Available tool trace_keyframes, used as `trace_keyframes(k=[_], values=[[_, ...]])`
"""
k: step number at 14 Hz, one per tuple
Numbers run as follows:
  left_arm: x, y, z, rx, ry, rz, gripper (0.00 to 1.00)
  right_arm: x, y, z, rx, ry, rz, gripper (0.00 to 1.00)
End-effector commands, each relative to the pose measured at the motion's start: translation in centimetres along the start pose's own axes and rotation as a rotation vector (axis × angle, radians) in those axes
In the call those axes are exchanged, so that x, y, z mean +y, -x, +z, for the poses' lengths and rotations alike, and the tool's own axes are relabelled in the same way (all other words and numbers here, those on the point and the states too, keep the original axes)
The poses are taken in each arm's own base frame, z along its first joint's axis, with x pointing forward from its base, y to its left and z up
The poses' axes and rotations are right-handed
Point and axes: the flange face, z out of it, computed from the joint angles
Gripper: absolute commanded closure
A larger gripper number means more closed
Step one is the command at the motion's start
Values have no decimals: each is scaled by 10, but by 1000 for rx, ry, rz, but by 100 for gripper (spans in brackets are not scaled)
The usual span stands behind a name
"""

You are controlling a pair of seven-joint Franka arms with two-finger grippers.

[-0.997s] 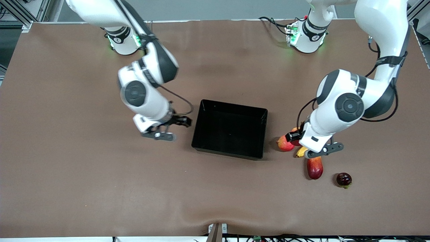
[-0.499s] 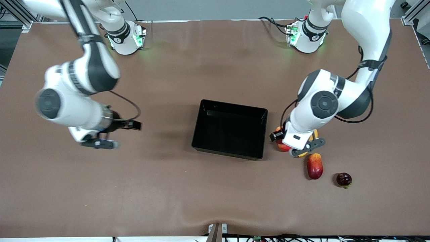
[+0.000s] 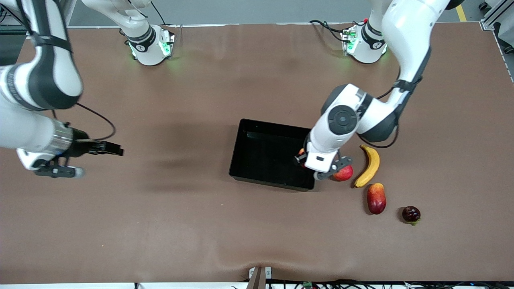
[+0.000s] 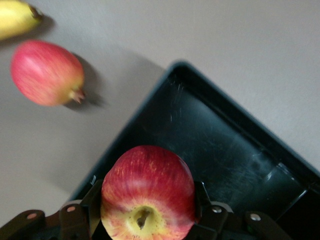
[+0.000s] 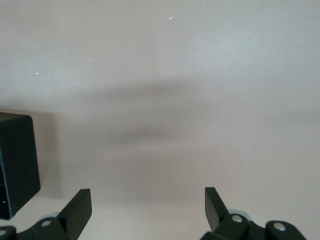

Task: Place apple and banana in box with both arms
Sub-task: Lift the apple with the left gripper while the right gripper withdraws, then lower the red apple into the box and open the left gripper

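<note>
Over the box's wall, left fingers grip the apple; right fingers spread over table.

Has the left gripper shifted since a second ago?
Yes. The left gripper, shut on the apple, has moved from over the fruit beside the banana toward the right arm's end, and now hangs over the box's edge.

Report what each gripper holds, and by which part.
The left gripper holds the apple by its sides, stem dimple facing the wrist camera, over the box edge. The right gripper is open and holds nothing.
</note>
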Motion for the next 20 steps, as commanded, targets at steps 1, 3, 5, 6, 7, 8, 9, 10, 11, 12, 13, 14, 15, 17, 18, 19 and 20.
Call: trace_keyframes(k=[1,3,5,6,7,8,9,10,11,12,13,14,15,17,18,19,20], values=[[8,10,19,1,-24,-3,100,5,22,-41,20,12,-16,0],[11,18,45,-4,-9,-31,100,-4,40,-69,15,101,-38,0],[5,26,69,16,-9,-11,100,-20,50,-85,-7,126,-66,0],[1,30,82,13,-12,-4,100,-22,53,-93,-10,127,-68,0],[-1,32,91,8,-10,-3,100,-22,56,-106,-1,126,-67,0],[-2,35,97,4,-10,0,100,-23,61,-121,13,127,-66,0],[-2,41,108,-4,-14,0,100,-27,65,-127,5,129,-71,0],[-1,45,113,-4,-12,-5,100,-23,68,-140,13,131,-62,0],[-2,46,121,-4,-22,-2,100,-14,73,-150,4,132,-49,0],[-2,46,124,5,-30,3,100,-12,78,-156,6,133,-47,0],[-4,47,130,4,-38,5,100,-13,91,-174,39,127,-48,0],[-4,46,133,1,-41,4,100,-12,100,-181,52,122,-40,0],[-5,45,134,1,-43,5,100,-15,105,-182,44,123,-44,0],[-6,42,136,-1,-43,1,53,-7,110,-185,33,122,-18,0],[-4,41,133,3,-37,1,9,-3,109,-185,34,119,-8,0],[-3,40,130,6,-33,1,0,2,110,-187,35,117,4,0],[0,40,125,12,-25,3,0,4,111,-188,31,112,8,0]])
